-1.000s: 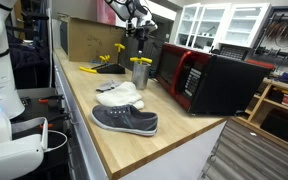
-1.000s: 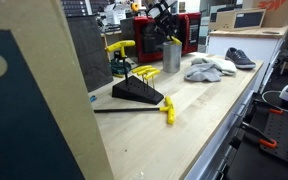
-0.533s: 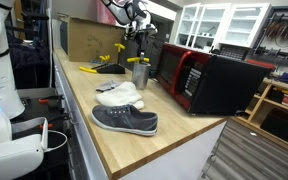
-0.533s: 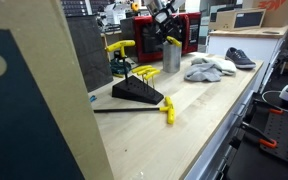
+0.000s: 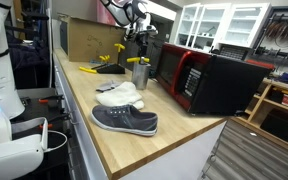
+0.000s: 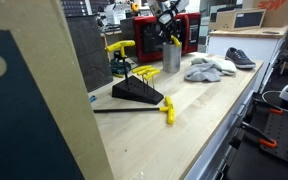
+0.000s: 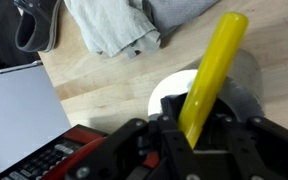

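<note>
Shifted slightly from a second ago, my gripper (image 5: 137,44) now hangs lower and straight above the metal cup (image 5: 140,75). The cup stands upright mid-way along the countertop (image 5: 179,135), towards its far end in an exterior view.

The red-and-black microwave (image 5: 209,80) crowds in just beside the cup, along the back edge. It is the closest obstacle to the arm. On the cup's other side lies a crumpled grey cloth (image 5: 119,96). A grey shoe (image 5: 124,120) lies beyond the cloth, near the front corner. A cardboard box (image 5: 89,40) closes off the far end. Also at that end is a black stand of yellow hex keys (image 6: 136,90), well apart from the cup. One loose key (image 6: 167,110) lies near the stand, by the front edge.

In the wrist view my jaws are part open. They pinch the yellow handle (image 7: 209,75) of a tool, which rises tilted out of the cup. I cannot tell whether the tool's lower end is touching the cup's floor.
</note>
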### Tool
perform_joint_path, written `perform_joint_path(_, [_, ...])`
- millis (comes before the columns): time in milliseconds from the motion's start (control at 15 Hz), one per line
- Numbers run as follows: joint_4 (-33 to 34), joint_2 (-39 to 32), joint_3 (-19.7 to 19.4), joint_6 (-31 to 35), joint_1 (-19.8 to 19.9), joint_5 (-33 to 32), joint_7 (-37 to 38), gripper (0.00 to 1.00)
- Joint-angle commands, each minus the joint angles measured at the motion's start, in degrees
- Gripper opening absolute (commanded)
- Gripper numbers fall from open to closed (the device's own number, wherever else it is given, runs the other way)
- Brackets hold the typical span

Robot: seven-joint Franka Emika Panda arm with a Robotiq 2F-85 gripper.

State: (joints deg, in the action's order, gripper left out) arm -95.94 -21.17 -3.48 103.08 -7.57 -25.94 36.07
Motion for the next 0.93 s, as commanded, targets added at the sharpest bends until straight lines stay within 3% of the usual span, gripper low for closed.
perform_joint_path(0, [-3.25, 2.71, 0.24, 1.81, 0.76, 0.62, -1.76, 0.00])
perform_joint_path(133, [-3.64, 3.15, 0.23, 2.14, 0.90, 0.43, -1.75, 0.03])
perform_joint_path(200, [-3.87, 3.69, 0.24, 1.98, 0.86, 0.25, -1.84, 0.25])
perform_joint_path(333, [-4.34, 4.15, 0.36, 2.60, 0.74, 0.07, -2.15, 0.34])
perform_joint_path(867, [-6.29, 5.87, 1.28, 5.65, 0.79, 1.12, -3.20, 0.94])
